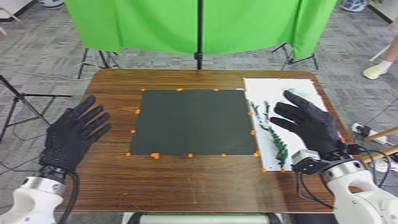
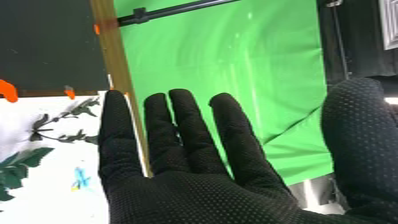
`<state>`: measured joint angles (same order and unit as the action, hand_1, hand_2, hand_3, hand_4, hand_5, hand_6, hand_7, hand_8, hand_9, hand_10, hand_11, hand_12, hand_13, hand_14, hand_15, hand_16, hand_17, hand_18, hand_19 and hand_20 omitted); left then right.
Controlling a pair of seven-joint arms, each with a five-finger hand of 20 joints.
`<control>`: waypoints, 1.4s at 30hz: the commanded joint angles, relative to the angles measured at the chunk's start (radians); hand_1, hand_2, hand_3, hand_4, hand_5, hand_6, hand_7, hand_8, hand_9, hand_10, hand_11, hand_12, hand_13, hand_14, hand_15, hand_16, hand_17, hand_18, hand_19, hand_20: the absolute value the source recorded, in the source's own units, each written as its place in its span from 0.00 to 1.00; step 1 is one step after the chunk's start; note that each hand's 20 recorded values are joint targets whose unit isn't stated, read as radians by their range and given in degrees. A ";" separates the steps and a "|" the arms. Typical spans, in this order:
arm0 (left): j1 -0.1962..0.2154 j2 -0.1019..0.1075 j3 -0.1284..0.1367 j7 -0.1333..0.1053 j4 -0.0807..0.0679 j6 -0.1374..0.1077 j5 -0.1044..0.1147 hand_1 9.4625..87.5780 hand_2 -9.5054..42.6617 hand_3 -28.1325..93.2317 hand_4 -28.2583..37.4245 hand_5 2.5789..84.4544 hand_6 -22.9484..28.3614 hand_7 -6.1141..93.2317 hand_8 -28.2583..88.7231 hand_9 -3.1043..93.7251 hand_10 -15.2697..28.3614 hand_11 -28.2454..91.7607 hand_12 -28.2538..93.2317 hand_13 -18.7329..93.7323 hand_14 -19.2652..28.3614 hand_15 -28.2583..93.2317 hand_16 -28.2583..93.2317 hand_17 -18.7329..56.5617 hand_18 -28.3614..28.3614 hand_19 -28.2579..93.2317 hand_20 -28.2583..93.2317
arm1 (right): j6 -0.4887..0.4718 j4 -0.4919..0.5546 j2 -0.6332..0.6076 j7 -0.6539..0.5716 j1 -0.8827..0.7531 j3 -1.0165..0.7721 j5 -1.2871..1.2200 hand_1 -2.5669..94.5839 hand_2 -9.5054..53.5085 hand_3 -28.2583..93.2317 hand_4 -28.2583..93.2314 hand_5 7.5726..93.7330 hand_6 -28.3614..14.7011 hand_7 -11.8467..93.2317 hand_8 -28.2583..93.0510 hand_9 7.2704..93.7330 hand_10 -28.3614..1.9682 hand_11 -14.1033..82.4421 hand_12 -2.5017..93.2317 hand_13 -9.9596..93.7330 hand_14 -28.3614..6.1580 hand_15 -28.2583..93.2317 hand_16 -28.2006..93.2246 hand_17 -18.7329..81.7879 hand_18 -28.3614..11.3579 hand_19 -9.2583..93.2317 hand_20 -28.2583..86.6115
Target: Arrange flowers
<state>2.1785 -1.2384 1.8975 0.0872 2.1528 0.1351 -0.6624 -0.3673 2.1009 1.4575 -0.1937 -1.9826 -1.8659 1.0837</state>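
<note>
Lab, green backdrop (image 1: 244, 25), tripods (image 1: 20, 95), grey carpet (image 1: 44, 60)

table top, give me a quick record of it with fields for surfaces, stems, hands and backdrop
table: brown wood
mat: dark mat in the middle, orange bits along its edges
sheet: white sheet, right of the mat
stems: green leafy stems, lying on the white sheet
left hand: open, at the table's left side, holding nothing
right hand: open, over the white sheet, holding nothing
backdrop: green cloth hanging beyond the table's far edge
</note>
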 commanded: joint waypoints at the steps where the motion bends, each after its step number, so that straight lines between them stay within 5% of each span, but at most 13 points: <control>1: -0.004 -0.002 -0.004 0.020 -0.005 -0.004 -0.003 0.19 0.15 0.80 0.00 0.27 0.48 0.27 0.14 0.25 0.59 0.40 0.35 0.30 0.68 0.46 0.22 0.10 0.82 0.56 0.28 | 0.021 0.015 0.013 -0.004 -0.017 -0.004 -0.031 0.17 0.19 0.96 0.02 0.25 0.52 0.23 0.15 0.28 0.47 0.27 0.24 0.30 0.51 0.35 0.48 0.19 0.21 0.50 0.43; 4: 0.005 -0.014 -0.013 0.019 -0.006 -0.019 0.005 0.19 0.15 0.80 0.00 0.27 0.48 0.27 0.14 0.25 0.59 0.40 0.35 0.30 0.67 0.46 0.22 0.10 0.82 0.56 0.28 | 0.036 0.010 0.013 -0.013 -0.010 0.003 -0.025 0.17 0.18 0.95 0.02 0.25 0.52 0.23 0.15 0.28 0.47 0.27 0.24 0.30 0.51 0.35 0.48 0.19 0.21 0.50 0.43; 6: 0.012 -0.018 -0.009 0.016 -0.004 0.000 0.002 0.19 0.15 0.80 0.00 0.27 0.48 0.27 0.14 0.25 0.59 0.40 0.35 0.30 0.67 0.46 0.22 0.10 0.82 0.56 0.28 | 0.023 0.009 0.004 -0.018 0.002 0.003 -0.025 0.17 0.18 0.95 0.02 0.25 0.52 0.23 0.15 0.28 0.47 0.27 0.24 0.30 0.51 0.35 0.48 0.19 0.20 0.50 0.43; 10: -0.034 -0.002 -0.022 0.024 -0.015 0.004 0.006 0.19 0.16 0.80 0.00 0.27 0.48 0.27 0.14 0.25 0.59 0.41 0.35 0.30 0.68 0.46 0.22 0.10 0.81 0.55 0.28 | 0.046 0.036 -0.018 0.024 0.001 0.012 -0.013 0.17 0.18 0.95 0.02 0.25 0.52 0.23 0.15 0.28 0.47 0.27 0.24 0.30 0.50 0.35 0.49 0.19 0.20 0.50 0.43; 17: 0.023 -0.019 -0.010 0.016 0.011 -0.012 -0.003 0.19 0.16 0.80 0.00 0.27 0.49 0.27 0.14 0.24 0.59 0.41 0.35 0.29 0.68 0.46 0.22 0.11 0.79 0.55 0.28 | 0.029 0.054 -0.020 0.010 -0.025 0.023 -0.010 0.18 0.18 0.96 0.03 0.25 0.52 0.23 0.14 0.29 0.47 0.27 0.24 0.30 0.51 0.35 0.49 0.19 0.20 0.50 0.43; 19: -0.002 -0.011 -0.017 0.020 0.000 -0.007 -0.003 0.19 0.16 0.80 0.00 0.27 0.49 0.27 0.14 0.24 0.59 0.41 0.35 0.29 0.67 0.46 0.22 0.11 0.80 0.55 0.28 | 0.045 0.062 -0.026 0.019 -0.038 0.018 -0.013 0.18 0.17 0.96 0.02 0.25 0.52 0.23 0.14 0.29 0.47 0.27 0.24 0.31 0.50 0.36 0.49 0.19 0.20 0.51 0.43; 26: 0.011 -0.004 0.010 0.007 0.012 -0.023 -0.001 0.19 0.16 0.80 0.00 0.27 0.49 0.27 0.14 0.24 0.58 0.41 0.35 0.28 0.67 0.45 0.22 0.10 0.80 0.55 0.28 | 0.059 0.045 -0.011 0.022 -0.015 0.040 0.022 0.17 0.16 0.95 0.02 0.26 0.52 0.23 0.14 0.29 0.47 0.27 0.24 0.30 0.50 0.37 0.48 0.19 0.20 0.51 0.44; 29: 0.010 0.003 0.020 0.026 0.014 -0.006 -0.020 0.19 0.16 0.80 0.00 0.27 0.49 0.27 0.14 0.24 0.58 0.41 0.35 0.29 0.67 0.46 0.22 0.10 0.81 0.55 0.28 | 0.096 0.064 -0.068 -0.026 0.001 0.038 0.084 0.18 0.15 0.93 0.01 0.26 0.52 0.23 0.14 0.29 0.48 0.28 0.24 0.33 0.50 0.39 0.47 0.20 0.20 0.52 0.44; 30: 0.002 0.011 0.015 0.016 0.011 -0.008 -0.031 0.19 0.16 0.80 0.00 0.27 0.49 0.27 0.14 0.24 0.58 0.41 0.35 0.29 0.67 0.46 0.22 0.10 0.81 0.55 0.28 | 0.109 0.073 -0.086 -0.053 0.013 0.035 0.112 0.18 0.15 0.92 0.00 0.26 0.52 0.24 0.14 0.29 0.47 0.29 0.23 0.35 0.49 0.41 0.45 0.21 0.20 0.52 0.44; 34: 0.012 0.020 0.032 0.015 0.017 -0.013 -0.021 0.21 0.15 0.80 0.00 0.27 0.48 0.28 0.14 0.24 0.58 0.41 0.35 0.29 0.66 0.46 0.22 0.10 0.81 0.56 0.28 | 0.176 0.093 -0.192 -0.088 0.035 0.065 0.289 0.22 0.16 0.92 0.00 0.28 0.52 0.27 0.13 0.33 0.48 0.32 0.22 0.40 0.49 0.48 0.39 0.23 0.20 0.55 0.43; 38: 0.048 -0.002 0.038 0.010 0.026 -0.026 -0.001 0.21 0.15 0.80 0.00 0.27 0.48 0.28 0.14 0.24 0.58 0.41 0.35 0.29 0.67 0.46 0.22 0.10 0.81 0.56 0.28 | 0.216 0.113 -0.287 -0.110 0.055 0.119 0.638 0.26 0.14 0.91 0.00 0.32 0.52 0.29 0.11 0.38 0.50 0.37 0.21 0.45 0.50 0.58 0.35 0.28 0.20 0.64 0.45; 42: 0.030 0.005 0.026 0.002 0.022 -0.022 -0.008 0.21 0.15 0.80 0.00 0.27 0.49 0.28 0.14 0.24 0.58 0.41 0.35 0.29 0.67 0.46 0.22 0.10 0.81 0.56 0.28 | 0.198 0.129 -0.380 -0.130 0.023 0.134 0.943 0.44 0.03 0.71 0.00 0.64 0.64 0.36 0.09 0.73 0.57 0.49 0.24 0.68 0.53 0.80 0.39 0.49 0.26 0.95 0.56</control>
<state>2.1914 -1.2236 1.9309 0.0988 2.1751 0.1217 -0.6725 -0.1186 2.1898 1.2185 -0.3124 -1.9487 -1.7373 1.5384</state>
